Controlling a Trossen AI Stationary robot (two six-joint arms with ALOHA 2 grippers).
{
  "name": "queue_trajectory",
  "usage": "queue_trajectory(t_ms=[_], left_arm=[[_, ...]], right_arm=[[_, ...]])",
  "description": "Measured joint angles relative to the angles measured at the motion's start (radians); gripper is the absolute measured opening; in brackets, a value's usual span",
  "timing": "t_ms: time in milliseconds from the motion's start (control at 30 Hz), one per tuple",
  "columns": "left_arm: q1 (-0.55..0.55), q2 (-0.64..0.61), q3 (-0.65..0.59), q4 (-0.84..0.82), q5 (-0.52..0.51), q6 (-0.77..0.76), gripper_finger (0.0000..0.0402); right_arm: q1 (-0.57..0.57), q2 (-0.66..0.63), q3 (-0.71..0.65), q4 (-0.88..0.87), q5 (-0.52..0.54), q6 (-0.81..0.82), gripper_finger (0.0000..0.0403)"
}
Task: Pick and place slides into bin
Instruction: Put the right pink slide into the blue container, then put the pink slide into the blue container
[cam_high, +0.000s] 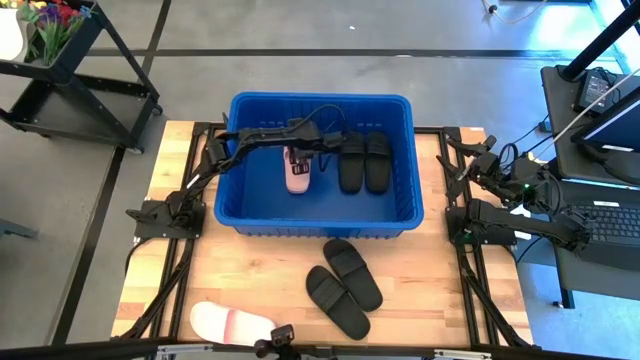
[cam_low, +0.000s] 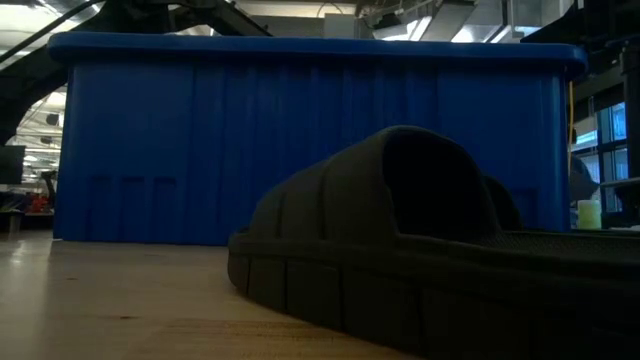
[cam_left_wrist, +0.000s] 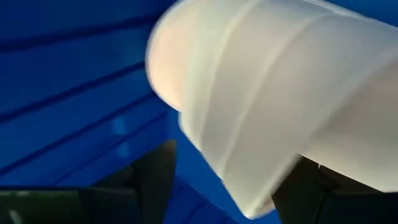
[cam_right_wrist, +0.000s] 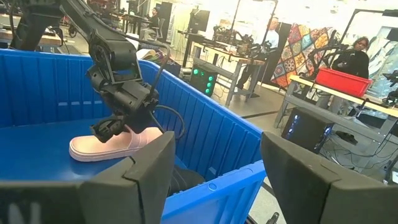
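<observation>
The blue bin (cam_high: 318, 222) stands at the table's far middle and fills the low view (cam_low: 200, 140). Inside it, two black slides (cam_high: 364, 162) lie side by side, with a pale pink slide (cam_high: 298, 170) to their left, sole down on the bin floor (cam_right_wrist: 106, 144). My left gripper (cam_right_wrist: 111, 129) reaches down into the bin, open, with its fingers on either side of that slide's strap (cam_left_wrist: 261, 93). Two black slides (cam_high: 343, 286) and a pale slide (cam_high: 234, 323) lie on the table near the bin. My right gripper (cam_high: 470, 163) waits open at the bin's right end. My left gripper comes from above with its fingers astride the pale slide's strap (cam_left_wrist: 249, 180). One finger (cam_left_wrist: 311, 186) is right against the strap's side. Blue shows between the other finger (cam_left_wrist: 152, 177) and the strap. I cannot tell whether it touches the slide.
One black slide (cam_low: 420, 250) lies right before the low camera and hides much of the table. A cart (cam_high: 75, 70) stands beyond the table's far left corner, and a desk with a keyboard (cam_high: 610, 220) at the right. People stand in the room behind.
</observation>
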Motion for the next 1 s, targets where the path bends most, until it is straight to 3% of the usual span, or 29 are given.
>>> queue_trajectory(t_ms=[133, 367, 700, 867, 1000], left_arm=[[-0.001, -0.002, 0.001, -0.013, 0.056, -0.007, 0.0226], [-0.003, -0.003, 0.011, -0.066, 0.069, -0.033, 0.0226], [-0.008, -0.003, 0.228, -0.229, 0.144, -0.054, 0.0226], [-0.017, -0.008, 0.378, -0.305, 0.259, -0.054, 0.0226], [-0.031, -0.084, 0.458, -0.307, 0.425, -0.059, 0.0226]], right_arm=[[0.000, 0.000, 0.000, 0.000, 0.000, 0.000, 0.0239], [0.000, 0.000, 0.000, -0.001, 0.000, -0.001, 0.0239], [0.000, 0.000, 0.000, -0.004, 0.000, -0.002, 0.0239], [0.000, 0.000, 0.000, -0.026, 0.000, -0.005, 0.0239], [0.000, 0.000, 0.000, -0.043, 0.000, -0.005, 0.0239]])
